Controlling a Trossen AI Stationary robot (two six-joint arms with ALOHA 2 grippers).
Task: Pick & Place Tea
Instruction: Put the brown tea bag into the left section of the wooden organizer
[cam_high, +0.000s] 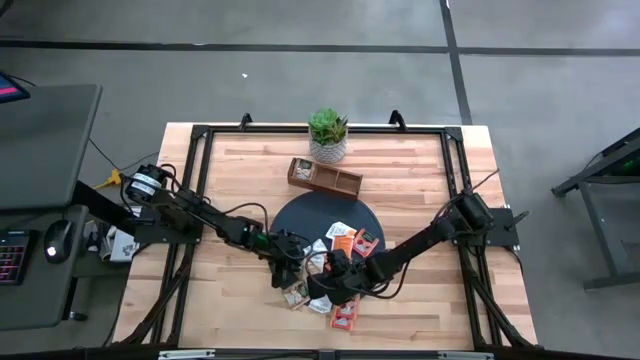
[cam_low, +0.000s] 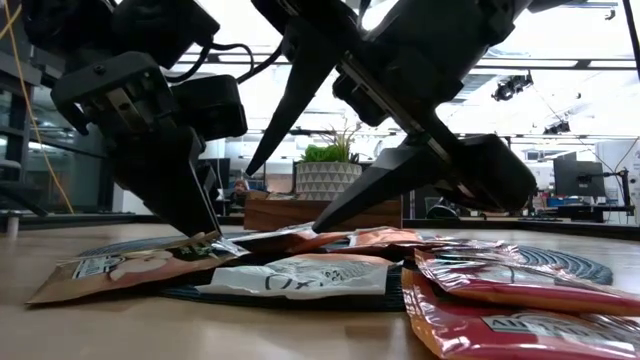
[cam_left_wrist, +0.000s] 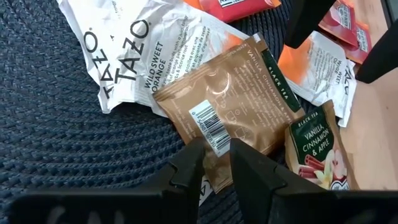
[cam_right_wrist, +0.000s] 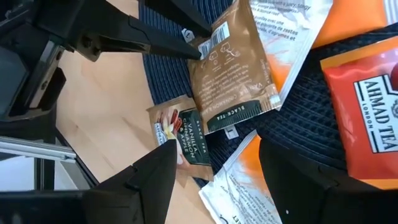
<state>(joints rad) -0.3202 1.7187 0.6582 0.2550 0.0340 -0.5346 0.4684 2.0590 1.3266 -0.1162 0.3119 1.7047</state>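
From above, both dark arms meet over the near edge of the dark round woven mat (cam_high: 326, 215) on the pale wooden plank table (cam_high: 240, 170), where the small flat tea sachets (cam_high: 343, 238) lie scattered, some on the mat and some spilling onto the wood just near of it. That view is too coarse to show the fingers; the wrist views supply this. The left gripper (cam_left_wrist: 214, 155) has its two dark fingers pressed nearly together, pinching the barcode edge of a glossy tan-brown foil sachet (cam_left_wrist: 230, 112) that lies on the ribbed weave. Beside it are a crinkled white paper sachet (cam_left_wrist: 140, 53) printed in black and a brown vanilla-cinnamon sachet (cam_left_wrist: 317, 149) resting on the wood. The right gripper (cam_right_wrist: 214, 168) hangs with its fingers spread wide, above an orange-and-white sachet (cam_right_wrist: 249, 180), with an orange-red sachet (cam_right_wrist: 367, 118) close by. Only the low view shows how flat the packets lie, overlapping, and the left fingers touching down at the pile's left. Far behind stand a brown wooden compartment tray (cam_high: 324, 176) and a green potted plant (cam_high: 327, 135) in a patterned white pot.
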